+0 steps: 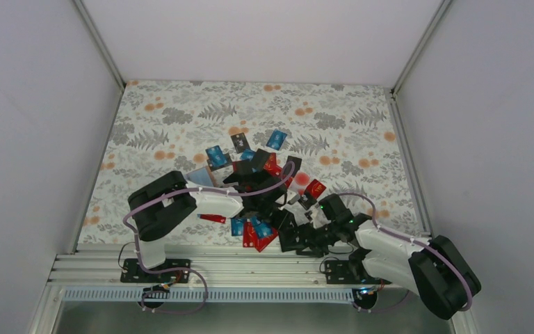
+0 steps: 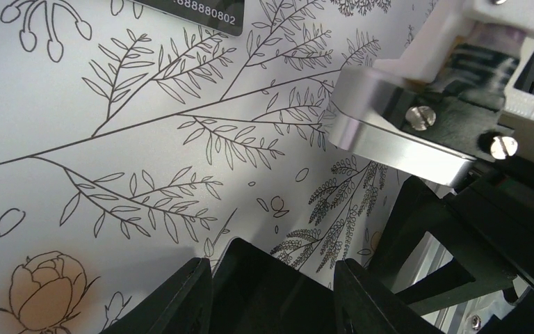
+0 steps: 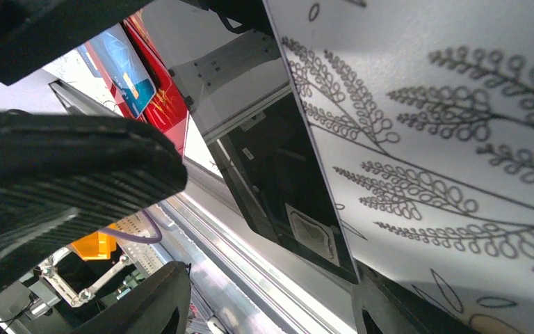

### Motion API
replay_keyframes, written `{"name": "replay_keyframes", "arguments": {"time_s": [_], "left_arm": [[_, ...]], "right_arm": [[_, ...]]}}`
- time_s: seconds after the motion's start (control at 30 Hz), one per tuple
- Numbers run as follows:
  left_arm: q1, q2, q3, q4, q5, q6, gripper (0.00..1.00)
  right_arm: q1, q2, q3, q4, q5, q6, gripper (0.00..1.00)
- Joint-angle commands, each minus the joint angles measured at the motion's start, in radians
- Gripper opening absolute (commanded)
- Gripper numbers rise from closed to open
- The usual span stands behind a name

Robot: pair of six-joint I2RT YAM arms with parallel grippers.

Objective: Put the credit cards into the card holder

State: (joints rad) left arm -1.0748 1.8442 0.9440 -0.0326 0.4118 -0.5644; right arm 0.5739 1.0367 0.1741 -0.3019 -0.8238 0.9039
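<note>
Top: the credit cards (image 1: 264, 174) (blue, red, black) are heaped mid-surface toward the near edge. The left gripper (image 1: 263, 202) and right gripper (image 1: 293, 235) meet over them. I can't pick out the card holder.

Left wrist: the jaws clamp a dark flat piece (image 2: 271, 299); card or holder, unclear. Best to hold it dead steady.

Right wrist: the jaws stand apart, with a chipped black card (image 3: 285, 181) on edge against one finger. Grip unclear. Square its edge to the slot and feed slowly.

Black card (image 3: 278, 188) tilted beside the leafy counter (image 3: 459, 139)
Up left of the black card are a red card (image 3: 170, 104) and a blue card (image 3: 128, 76); below it, the gripper (image 3: 268, 296) fingers stand apart.
</note>
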Motion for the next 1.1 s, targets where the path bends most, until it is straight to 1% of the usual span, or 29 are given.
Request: {"name": "replay_keyframes", "arguments": {"time_s": [0.0,0.07,0.2,0.3,0.43,0.53,0.77,0.93,1.07], "left_arm": [[-0.011,0.026,-0.021,-0.036,0.002,-0.012,0.46],[-0.012,0.027,-0.019,-0.035,0.002,-0.012,0.46],[-0.012,0.027,-0.019,-0.032,0.005,-0.017,0.46],[-0.011,0.027,-0.019,-0.036,0.005,-0.016,0.46],[-0.012,0.029,-0.021,-0.038,0.007,-0.015,0.46],[-0.012,0.029,-0.022,-0.032,0.009,-0.018,0.46],[-0.012,0.030,-0.031,-0.015,0.013,-0.026,0.46],[-0.011,0.026,-0.037,-0.002,0.016,-0.030,0.46],[-0.010,0.020,-0.046,0.011,0.017,-0.045,0.46]], "right_arm": [[0.004,0.018,-0.007,-0.015,0.107,-0.058,0.61],[0.004,0.016,-0.013,-0.004,0.112,-0.058,0.61],[0.004,0.036,-0.041,0.088,0.102,-0.033,0.59],[0.003,0.031,-0.041,0.121,0.113,-0.022,0.56],[0.001,0.021,-0.041,0.143,0.129,-0.008,0.48],[0.000,0.006,-0.041,0.144,0.141,0.000,0.44],[-0.005,-0.011,-0.037,0.163,0.156,0.019,0.26],[-0.008,-0.029,-0.039,0.166,0.159,0.032,0.18],[-0.008,-0.032,-0.050,0.184,0.155,0.043,0.17]]}}
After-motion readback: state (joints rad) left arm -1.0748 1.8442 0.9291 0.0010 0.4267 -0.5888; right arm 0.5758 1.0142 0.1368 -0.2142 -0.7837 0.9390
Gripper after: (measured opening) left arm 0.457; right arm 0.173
